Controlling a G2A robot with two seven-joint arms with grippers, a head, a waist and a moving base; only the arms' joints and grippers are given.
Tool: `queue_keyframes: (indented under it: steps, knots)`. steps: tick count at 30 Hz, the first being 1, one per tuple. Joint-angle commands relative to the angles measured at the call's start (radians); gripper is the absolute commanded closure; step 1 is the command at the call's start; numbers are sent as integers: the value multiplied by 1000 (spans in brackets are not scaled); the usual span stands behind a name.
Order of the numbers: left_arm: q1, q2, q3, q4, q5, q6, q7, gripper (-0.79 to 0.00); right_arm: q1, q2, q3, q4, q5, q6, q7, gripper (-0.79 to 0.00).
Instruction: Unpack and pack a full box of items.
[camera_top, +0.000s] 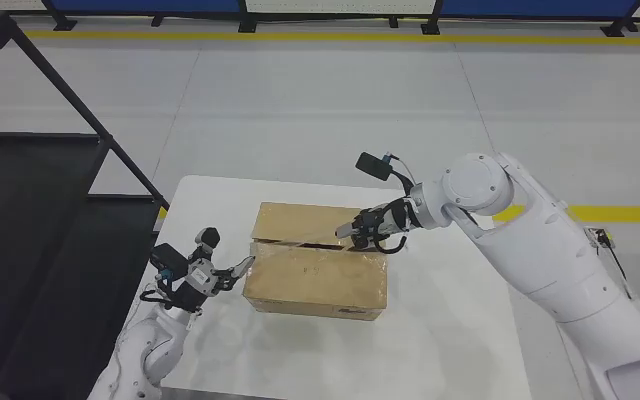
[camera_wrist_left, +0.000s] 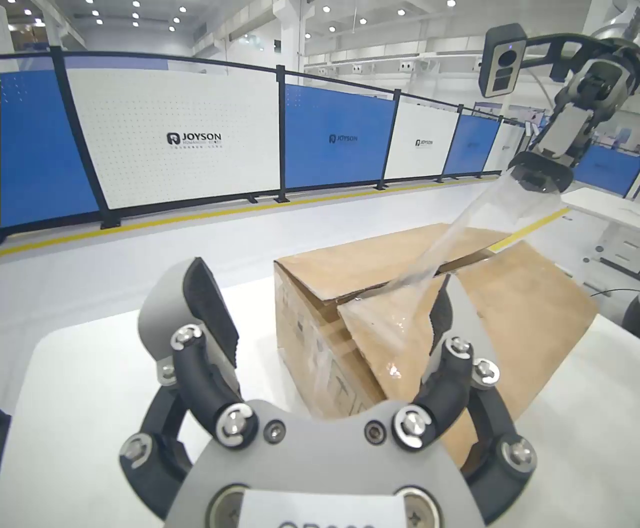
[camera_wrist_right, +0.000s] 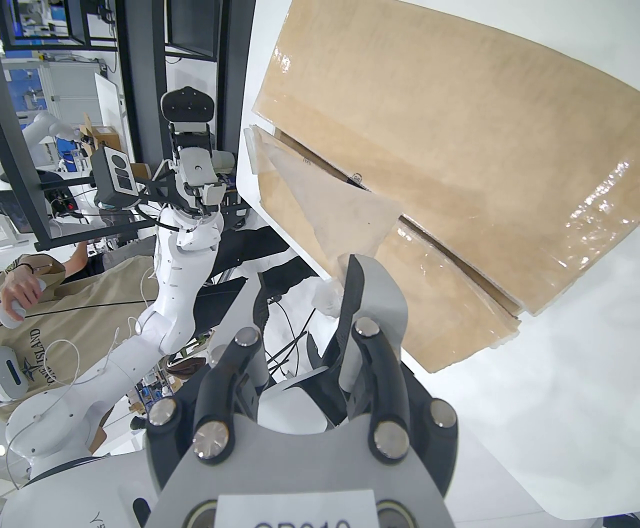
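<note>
Sitting brown box, clear tape raised

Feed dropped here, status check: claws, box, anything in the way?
Right claw shut on tape strip, partly lifted off top seam. Left claw open at box end. Flaps not yet open. No obstruction seen.

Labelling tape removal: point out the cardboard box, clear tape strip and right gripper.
cardboard box (camera_top: 320, 278), top view, near top flap.
clear tape strip (camera_wrist_left: 470, 230), left wrist view, lifted middle stretch.
right gripper (camera_wrist_left: 537, 181), left wrist view, between its fingertips.
</note>
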Motion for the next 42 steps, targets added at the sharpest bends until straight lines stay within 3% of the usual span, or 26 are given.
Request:
queue_keyframes:
  steps: [1,5,13,20,25,33,42]
  knots:
    - [20,-2,-1,-29,-74,-1,-55,-785,-8,4,9,-5,-3,1,2,-354]
    - [57,-1,-13,-113,-146,27,-142,-785,-17,8,19,-12,-9,1,9,-357]
    - [62,-2,-11,-113,-159,34,-158,-785,-16,3,17,-5,-10,-10,24,-369]
    - [69,1,-28,-121,-449,-50,-351,-785,-20,-3,23,-27,-15,-41,-30,-345]
    - [74,5,-48,-142,-555,-69,-424,-785,-51,5,59,-78,-17,-92,-74,-342]
    - [82,7,-53,-174,-608,-91,-446,-785,-115,27,133,-206,-23,-134,-126,-345]
    - [47,-2,1,-133,-588,-79,-421,-785,-146,42,199,-341,-33,-105,-160,-326]
